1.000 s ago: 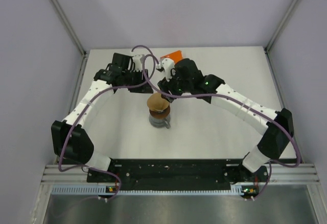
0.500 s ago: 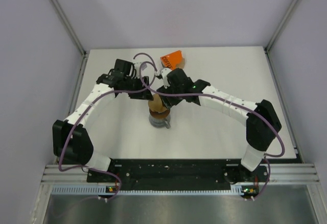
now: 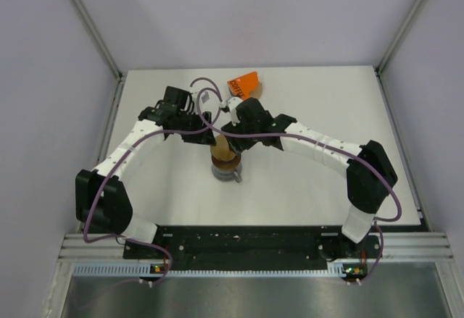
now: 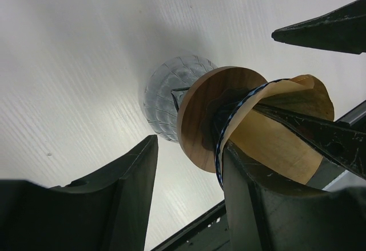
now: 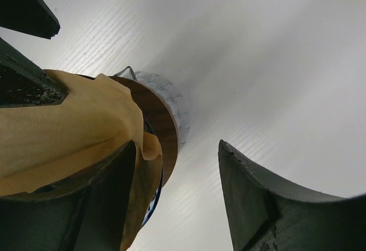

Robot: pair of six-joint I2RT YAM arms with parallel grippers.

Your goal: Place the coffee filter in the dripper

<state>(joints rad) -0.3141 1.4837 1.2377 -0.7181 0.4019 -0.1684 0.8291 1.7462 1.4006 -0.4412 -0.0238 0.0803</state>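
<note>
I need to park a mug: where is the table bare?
Free: the table's right rear corner behind the right arm; the front strip between the pitcher and the near edge. Crowded: the centre, where the left gripper and right gripper hang at the dripper, with the orange box behind.

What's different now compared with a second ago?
The right tool swung in leftward over the coffee filter; the left tool edged in too. The filter, spread wide before, now looks narrower, tucked into the dripper. Nothing was grabbed or released. The pitcher and orange box stayed put.
</note>
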